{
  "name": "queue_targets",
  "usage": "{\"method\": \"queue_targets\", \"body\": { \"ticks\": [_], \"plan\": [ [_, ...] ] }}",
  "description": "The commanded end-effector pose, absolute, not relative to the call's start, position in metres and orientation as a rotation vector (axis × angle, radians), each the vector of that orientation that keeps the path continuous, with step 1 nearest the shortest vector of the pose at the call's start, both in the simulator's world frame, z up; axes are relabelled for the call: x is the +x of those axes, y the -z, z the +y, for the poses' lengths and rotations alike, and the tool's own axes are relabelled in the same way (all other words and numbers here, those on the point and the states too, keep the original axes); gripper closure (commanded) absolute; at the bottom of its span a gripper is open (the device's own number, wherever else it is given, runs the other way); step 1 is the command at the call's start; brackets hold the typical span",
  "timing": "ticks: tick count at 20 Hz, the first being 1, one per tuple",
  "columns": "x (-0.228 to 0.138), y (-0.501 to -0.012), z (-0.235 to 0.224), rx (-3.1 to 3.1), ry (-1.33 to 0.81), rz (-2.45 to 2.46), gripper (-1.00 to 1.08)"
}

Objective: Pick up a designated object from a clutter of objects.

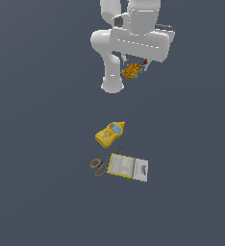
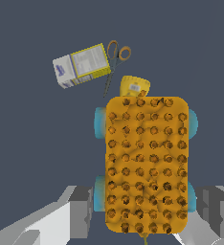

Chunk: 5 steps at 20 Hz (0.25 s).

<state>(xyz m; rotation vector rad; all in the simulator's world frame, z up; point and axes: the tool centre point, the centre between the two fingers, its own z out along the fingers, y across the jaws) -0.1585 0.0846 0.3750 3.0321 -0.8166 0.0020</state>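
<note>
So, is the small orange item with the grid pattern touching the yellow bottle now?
Apart. In the exterior view the orange grid-patterned item hangs in the gripper up under the arm, with bare floor between it and the yellow bottle far below.

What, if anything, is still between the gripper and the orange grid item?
Nothing visible. The orange grid item sits at the gripper, raised clear of the floor, with a finger on either side in the wrist view. The yellow bottle, white-and-yellow box and scissors lie apart on the floor.

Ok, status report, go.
Gripper shut on orange item, lifted above the floor. Bottle, box, scissors left below. Nothing in the way.
</note>
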Motion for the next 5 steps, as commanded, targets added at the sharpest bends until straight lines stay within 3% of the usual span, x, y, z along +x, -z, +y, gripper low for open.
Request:
{"method": "queue_targets", "body": {
  "ticks": [1,5],
  "plan": [
    [-0.1611,-0.3819,0.0896,3.032,-0.001,-0.818,1.08],
    [-0.1623,-0.3855,0.0923,3.033,0.000,-0.818,1.08]
  ]
}}
